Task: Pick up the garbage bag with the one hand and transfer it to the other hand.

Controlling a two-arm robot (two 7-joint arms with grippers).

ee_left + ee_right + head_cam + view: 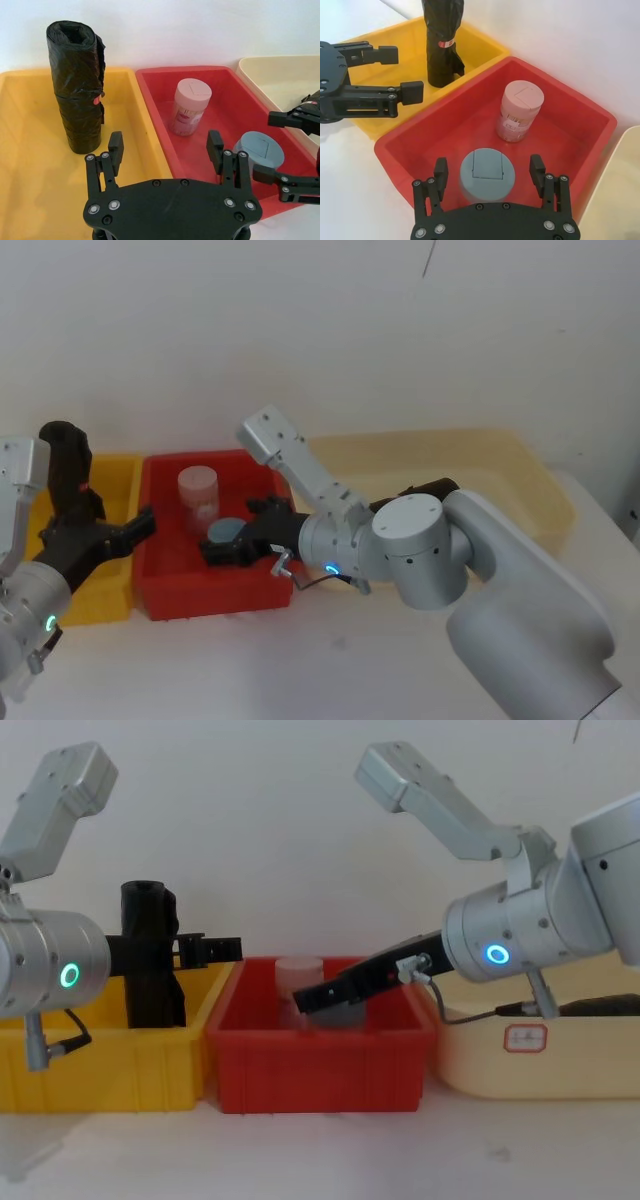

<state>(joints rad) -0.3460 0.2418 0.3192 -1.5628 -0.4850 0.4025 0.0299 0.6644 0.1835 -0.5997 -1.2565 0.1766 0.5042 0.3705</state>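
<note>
In the yellow bin [30, 165], toward its far wall, the garbage bag roll [76, 85] stands upright, taller than the bin's rim; the left gripper [166, 146], green ring on its wrist, hovers over the wall shared by the yellow bin and the red bin [560, 95], fingers spread wide and holding nothing; the roll sits beyond and to one side of its jaws, not between them. The right gripper [489, 172], blue ring on its wrist, hangs over the near part of the red bin, above a grey-lidded jar [485, 172], likewise wide open and empty; a pink-lidded jar [519, 111] stands deeper in the same bin; a cream tub [530, 1045] sits at the table's right end.

Risks, as I judge them: the left jaws are off line with the roll, so closing in without first shifting sideways could nudge it over against the bin wall; the roll looks soft and crinkled, so a shallow pinch may slip; the two grippers are near each other and could collide at the handover.

The roll bears a small red-and-white label [443, 43]; the pink jar has a printed label; the tub carries a white sticker [524, 1038]; none is legible.
</note>
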